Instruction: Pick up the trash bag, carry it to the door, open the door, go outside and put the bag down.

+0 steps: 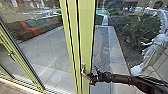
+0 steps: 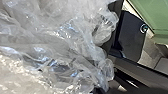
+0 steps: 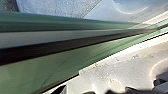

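Reaching the door handle (image 1: 83, 69), the right gripper (image 1: 91, 78) has a width I cannot tell.

Yellow-green door frame (image 1: 86, 32) striped with dark lines; grey paving (image 1: 47, 52) in a pale grid; far left, brown-and-orange couch (image 1: 15, 28), teal cushion (image 1: 30, 23); milky, see-through trash bag (image 2: 55, 40).

Head view: right arm (image 1: 147, 83) cut off at lower right edge; right gripper (image 1: 89, 78), lower centre, blurred, contact with handle (image 1: 83, 68) unclear; pale shape (image 1: 155, 51) at right too blurred to name. Left wrist view: bag (image 2: 62, 42) cut off by frame's edges.
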Tool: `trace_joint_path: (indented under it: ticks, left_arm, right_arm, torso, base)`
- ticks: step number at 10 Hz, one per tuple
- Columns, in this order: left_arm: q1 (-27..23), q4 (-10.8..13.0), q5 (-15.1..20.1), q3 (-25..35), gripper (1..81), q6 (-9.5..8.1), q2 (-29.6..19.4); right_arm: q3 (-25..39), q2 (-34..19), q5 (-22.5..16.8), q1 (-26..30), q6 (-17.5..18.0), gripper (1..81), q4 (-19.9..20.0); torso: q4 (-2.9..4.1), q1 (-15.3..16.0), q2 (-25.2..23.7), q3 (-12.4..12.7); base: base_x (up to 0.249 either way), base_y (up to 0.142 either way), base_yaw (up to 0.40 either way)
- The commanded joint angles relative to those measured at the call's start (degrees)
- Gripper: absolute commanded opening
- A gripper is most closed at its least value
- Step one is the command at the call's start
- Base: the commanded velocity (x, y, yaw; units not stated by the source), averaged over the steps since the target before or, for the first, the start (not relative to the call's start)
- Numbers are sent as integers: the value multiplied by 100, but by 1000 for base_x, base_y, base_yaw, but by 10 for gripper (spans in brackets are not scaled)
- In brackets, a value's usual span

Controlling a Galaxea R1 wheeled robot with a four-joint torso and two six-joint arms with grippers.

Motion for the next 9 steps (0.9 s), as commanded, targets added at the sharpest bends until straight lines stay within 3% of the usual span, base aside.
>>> trace_joint_path:
  ticks: [1,5,7,9]
  left_arm:
    - [-84,-77,499,52,10,-18,-81]
    - [-14,-139,491,52,10,-18,-134]
    - [13,-139,490,44,10,-18,-134]
    - [21,-139,490,44,10,-27,-134]
  right_arm:
    - [-424,263,-730,318,147,811,-35]
    - [-803,264,-502,265,138,811,-52]
    - [-917,273,-440,300,138,811,-61]
    - [-952,237,-413,335,138,811,-52]
  torso:
    - [0,0,0,0]
    - [-5,-7,-5,4]
    - [-5,-7,-9,-575]
    - [-11,-7,-18,-878]
  base:
    - [0,0,0]
    - [0,0,0]
    - [0,0,0]
    - [0,0,0]
